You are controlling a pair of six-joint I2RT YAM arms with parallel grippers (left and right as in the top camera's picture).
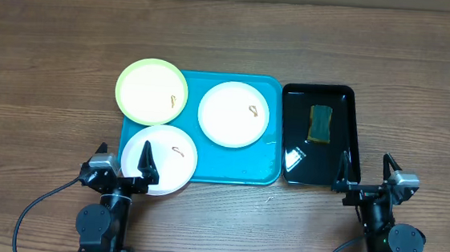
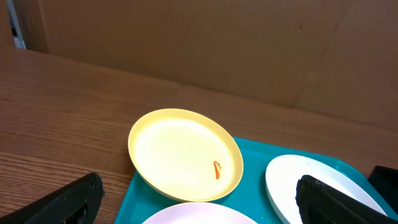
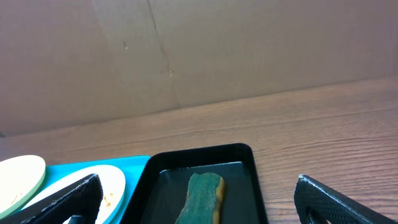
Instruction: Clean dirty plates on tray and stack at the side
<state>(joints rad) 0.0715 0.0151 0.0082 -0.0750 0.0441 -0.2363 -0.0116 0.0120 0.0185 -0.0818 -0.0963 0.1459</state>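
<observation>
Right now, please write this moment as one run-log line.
task: not begun; left hand: open, empty; right hand: open, empty; three smeared round plates: on turquoise rectangular plastic tray; green sponge: in glossy black tray

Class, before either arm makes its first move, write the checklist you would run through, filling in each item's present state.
1. Left gripper open and empty: ok.
2. Right gripper open and empty: ok.
3. Sponge lies uncovered in black tray: ok.
4. Every plate fully inside turquoise tray: not ok. Yellow-green plate and near white plate overhang its rim; far white plate sits inside.
5. Sponge wet enough: cannot tell.
</observation>
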